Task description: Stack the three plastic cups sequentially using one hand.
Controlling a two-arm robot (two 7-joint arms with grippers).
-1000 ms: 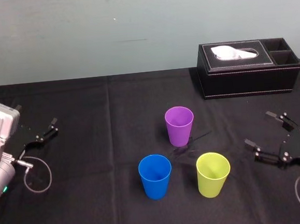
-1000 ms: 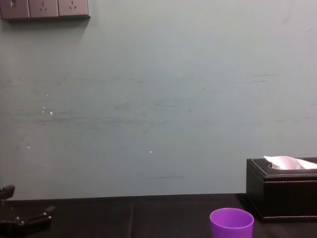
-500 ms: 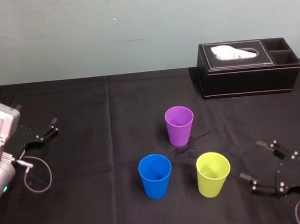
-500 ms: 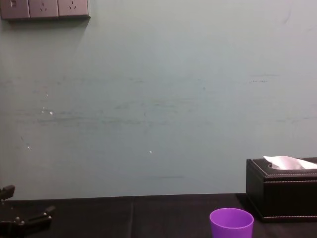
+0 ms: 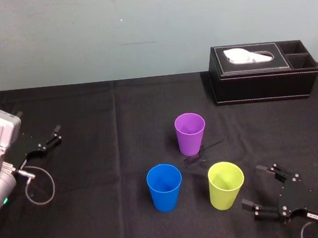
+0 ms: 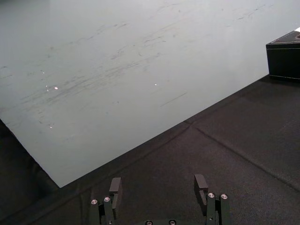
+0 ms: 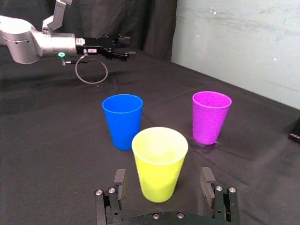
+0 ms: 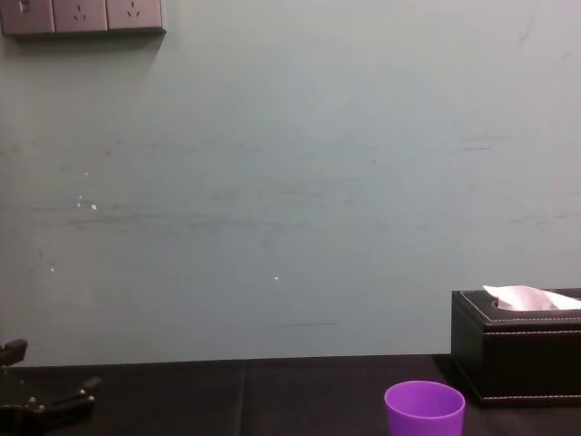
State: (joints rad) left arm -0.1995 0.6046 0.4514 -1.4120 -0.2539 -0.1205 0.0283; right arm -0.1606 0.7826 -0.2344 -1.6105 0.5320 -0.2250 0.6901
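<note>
Right gripper [image 5: 253,187] lower right, jaws spread beside yellow-green cup [image 5: 226,185], blue cup [image 5: 164,187] and purple cup [image 5: 190,133] centre, left gripper [image 5: 54,135] idle far left, jaws spread.

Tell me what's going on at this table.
A two-armed robot is about to stack three plastic cups. None is stacked yet: the purple cup, blue cup and yellow-green cup stand upright and apart on the black table. The right gripper is open beside the yellow-green cup, jaws facing it but not gripping it. The left gripper is parked, open, far to the left.
</note>
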